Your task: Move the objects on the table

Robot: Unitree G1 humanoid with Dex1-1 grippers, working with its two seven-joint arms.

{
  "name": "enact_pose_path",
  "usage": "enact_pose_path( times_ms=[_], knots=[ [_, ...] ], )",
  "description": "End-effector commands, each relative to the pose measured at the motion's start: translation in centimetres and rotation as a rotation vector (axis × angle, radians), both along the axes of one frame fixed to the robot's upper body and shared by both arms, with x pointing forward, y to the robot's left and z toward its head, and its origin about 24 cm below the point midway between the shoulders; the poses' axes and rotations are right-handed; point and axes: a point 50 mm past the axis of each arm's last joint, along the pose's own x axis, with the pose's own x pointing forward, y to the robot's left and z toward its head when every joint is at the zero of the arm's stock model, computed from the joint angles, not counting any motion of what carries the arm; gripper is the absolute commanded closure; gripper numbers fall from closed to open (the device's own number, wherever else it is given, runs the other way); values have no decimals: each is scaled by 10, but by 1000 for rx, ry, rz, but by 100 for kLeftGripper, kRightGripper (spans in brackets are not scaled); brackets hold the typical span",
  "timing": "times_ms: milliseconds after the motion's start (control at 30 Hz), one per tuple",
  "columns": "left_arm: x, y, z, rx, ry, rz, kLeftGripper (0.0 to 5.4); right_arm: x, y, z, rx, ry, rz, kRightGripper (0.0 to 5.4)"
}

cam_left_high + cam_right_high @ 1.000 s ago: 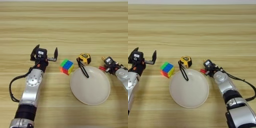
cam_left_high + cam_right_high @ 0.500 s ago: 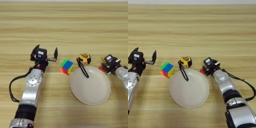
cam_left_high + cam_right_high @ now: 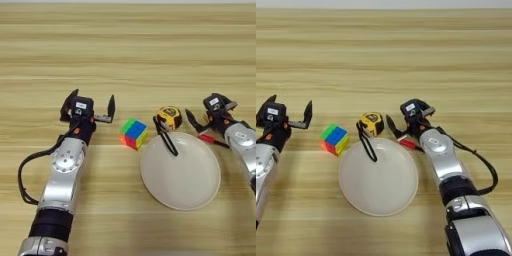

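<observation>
Red pen (image 3: 407,144) lies under the right claw (image 3: 402,126), whose fingers now spread over it; before they sat more bunched, so the claw has just let go and is lifting away. Left claw (image 3: 89,106) hangs spread, unmoved, left of the cube (image 3: 133,133). Tape measure (image 3: 170,117) touches the plate (image 3: 180,195) rim on the worktop (image 3: 128,50), strap across it. Right eye view shows the right arm fully; left eye cuts it.

The bench (image 3: 130,45) is a wide light-wood surface with horizontal grain stripes. On it lies a multicoloured puzzle cube (image 3: 133,133). Just right of the cube sits a yellow-black tape measure (image 3: 170,116), its black strap (image 3: 166,139) trailing onto the rim of a round off-white plate (image 3: 180,171). A red pen (image 3: 210,139) lies just beside the plate's upper right edge.
</observation>
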Motion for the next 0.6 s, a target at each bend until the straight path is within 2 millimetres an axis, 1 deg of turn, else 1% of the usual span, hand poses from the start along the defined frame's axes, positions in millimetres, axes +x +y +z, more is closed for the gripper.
enact_pose_path(
  times_ms=[33,200,433,600],
  knots=[
    [2,0,2,1,-14,-2,0,-3,5,5,82,-19,19,3],
    [2,-1,2,2,-15,-3,0,-4,10,8,141,-21,46,3],
    [2,-2,2,3,-15,-3,0,-7,20,9,168,-10,82,3],
    [3,-3,1,4,-15,-4,0,-8,32,6,165,2,112,3]
  ],
)
